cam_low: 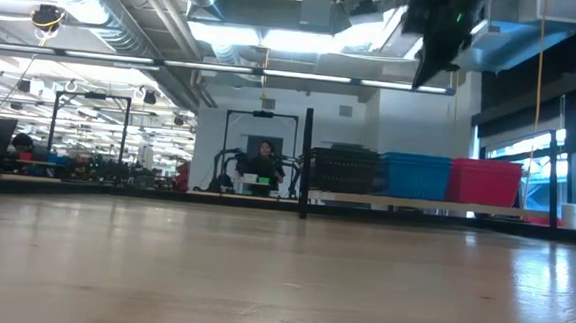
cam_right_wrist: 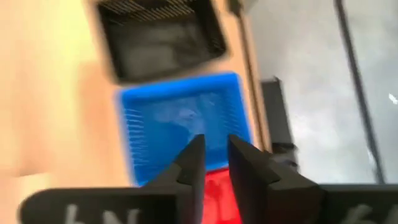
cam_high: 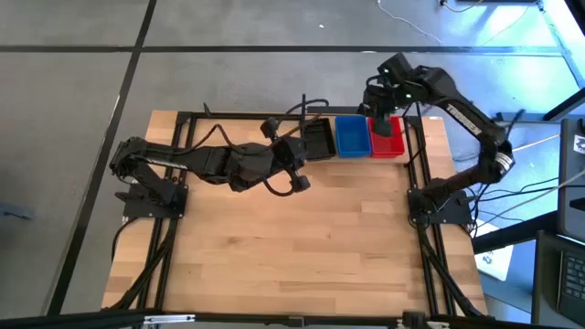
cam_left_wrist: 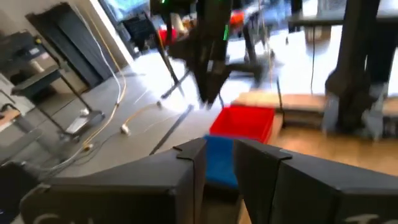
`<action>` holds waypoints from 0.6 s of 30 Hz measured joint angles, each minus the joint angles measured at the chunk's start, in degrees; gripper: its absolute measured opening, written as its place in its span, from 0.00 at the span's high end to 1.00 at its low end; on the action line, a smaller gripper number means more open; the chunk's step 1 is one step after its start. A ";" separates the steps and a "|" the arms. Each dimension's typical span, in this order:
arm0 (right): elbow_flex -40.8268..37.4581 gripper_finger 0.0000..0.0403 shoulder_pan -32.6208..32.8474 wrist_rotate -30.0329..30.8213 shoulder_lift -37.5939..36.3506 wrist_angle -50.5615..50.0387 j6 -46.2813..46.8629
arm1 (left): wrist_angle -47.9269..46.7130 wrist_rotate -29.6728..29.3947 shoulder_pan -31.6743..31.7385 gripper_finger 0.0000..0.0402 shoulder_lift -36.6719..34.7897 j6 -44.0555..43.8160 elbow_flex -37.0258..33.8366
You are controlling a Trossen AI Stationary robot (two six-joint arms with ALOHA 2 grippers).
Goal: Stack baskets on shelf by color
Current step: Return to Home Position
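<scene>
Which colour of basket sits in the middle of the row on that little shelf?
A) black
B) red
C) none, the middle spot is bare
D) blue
D: seen from above, the blue basket sits between the black basket and the red basket on the shelf, and the table-level view shows the same order.

The counter point(cam_high: 292, 247) was pale, smooth wood planking with a soft sheen. The red basket point(cam_high: 387, 137), blue basket point(cam_high: 350, 135) and black basket point(cam_high: 318, 140) looked like perforated plastic; the shelf point(cam_high: 413, 157) frame, matt black metal rod.
</scene>
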 joint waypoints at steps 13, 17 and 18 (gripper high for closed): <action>9.01 0.99 12.36 -13.36 -18.54 -10.83 15.07 | -29.06 4.77 -2.67 1.00 -12.56 -18.81 0.16; 9.01 1.00 14.79 -13.46 -25.71 -9.52 20.64 | -39.81 6.53 -4.44 1.00 -16.99 -24.90 0.03; 9.03 1.00 15.22 -13.48 -27.04 -9.06 21.88 | -42.53 6.89 -5.08 1.00 -17.99 -26.34 -0.16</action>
